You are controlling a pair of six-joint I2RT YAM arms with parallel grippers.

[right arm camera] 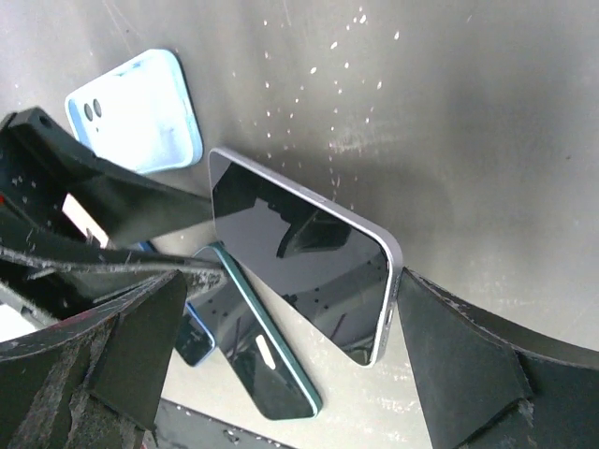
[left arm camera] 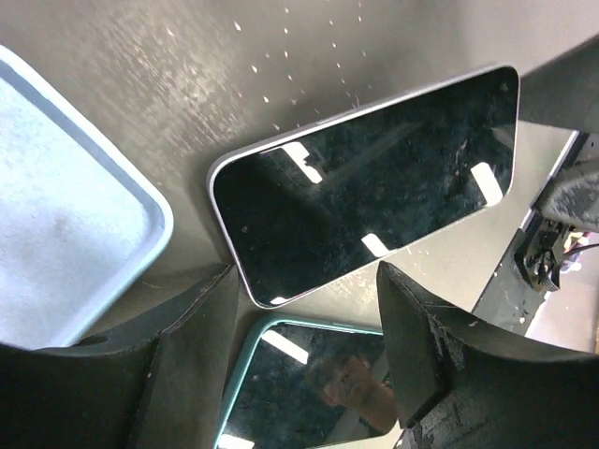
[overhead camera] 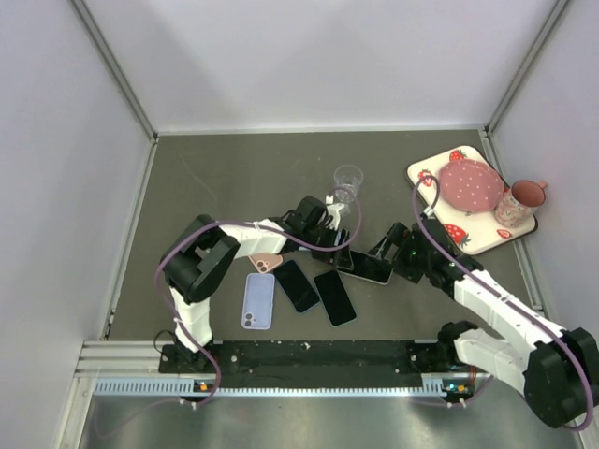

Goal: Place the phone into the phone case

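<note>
Phone (left arm camera: 365, 182) beside teal phone (left arm camera: 309, 388); blue case (left arm camera: 65, 215) nr

Top view looked steeply down from above and behind the arm bases (overhead camera: 192, 354), taking in the whole counter (overhead camera: 234, 178). The 2 wrist views looked down at close range from opposite sides, sharing the silver-edged phone (left arm camera: 365, 178) near the counter's middle.

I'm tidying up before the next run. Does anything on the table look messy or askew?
White specks dot the table beyond the silver-edged phone: debris or scuffs, I cannot tell. Nothing looks broken or spilled.
</note>
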